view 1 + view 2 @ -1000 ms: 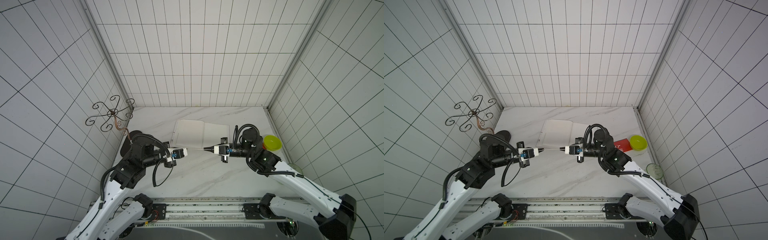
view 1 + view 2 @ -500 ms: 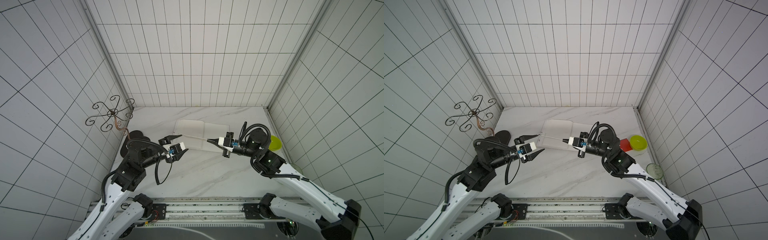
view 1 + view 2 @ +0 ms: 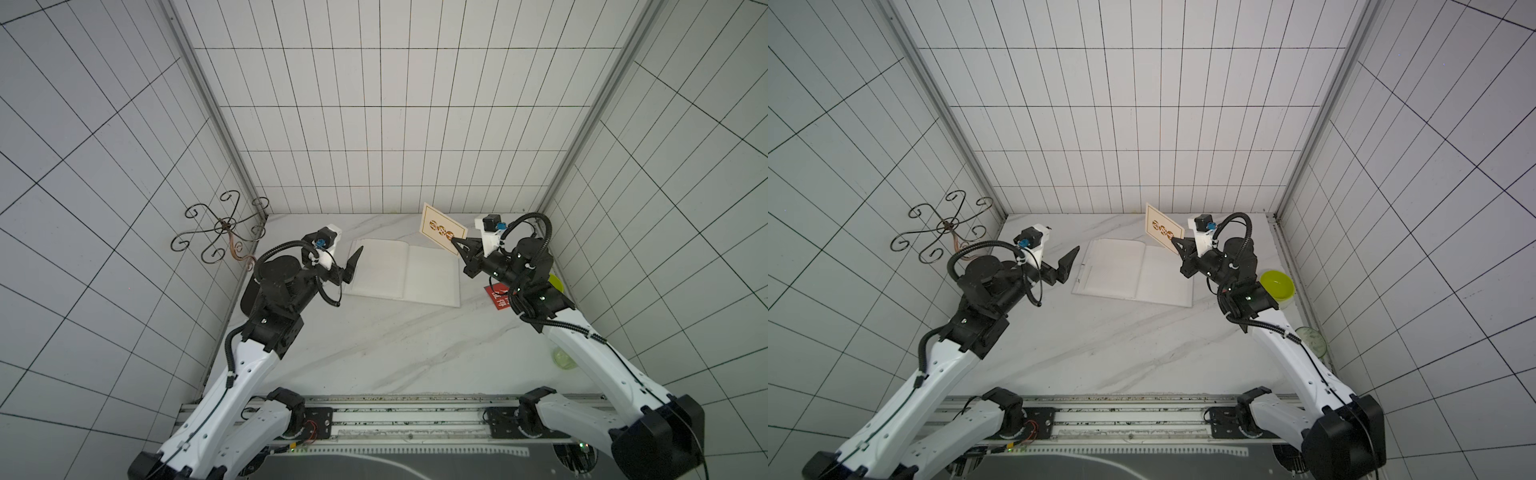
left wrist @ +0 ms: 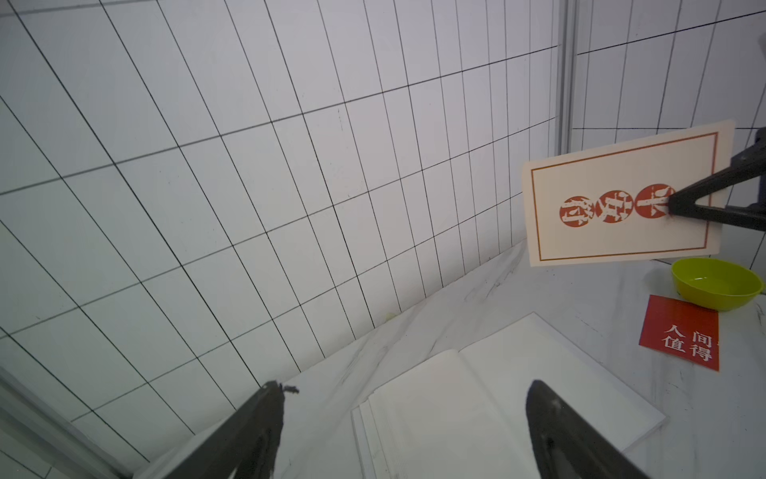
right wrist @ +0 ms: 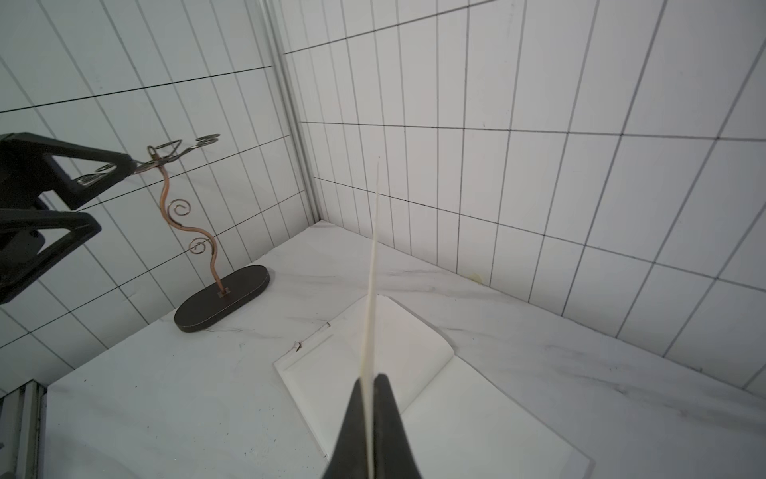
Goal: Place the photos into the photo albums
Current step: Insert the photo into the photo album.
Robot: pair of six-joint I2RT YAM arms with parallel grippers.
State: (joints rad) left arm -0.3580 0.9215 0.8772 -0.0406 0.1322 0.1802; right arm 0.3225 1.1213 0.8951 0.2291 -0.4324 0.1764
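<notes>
Left wrist view: saw a stiff cream photo (image 4: 621, 199), rectangular and matte, printed with a thin red border and three rust-red discs of pale characters. Found it pinched near one short edge by the right gripper (image 4: 671, 205), black wedge-shaped jaws pressed together on the card. Located it, in both top views, raised in the air and tilted, near the far right corner of the photo album (image 3: 403, 270). Noted the album lying open and flat on the veined white marble table (image 3: 395, 345), blank cream pages up. Spotted a red photo (image 4: 679, 338) with white characters flat on the table, just beside a lime-green bowl (image 4: 717, 282). Found the right arm bent at the elbow, wrist angled toward the back wall. Found the left gripper (image 3: 355, 264) hovering at the album's left edge, jaws wide apart and empty, arm stretched forward.
</notes>
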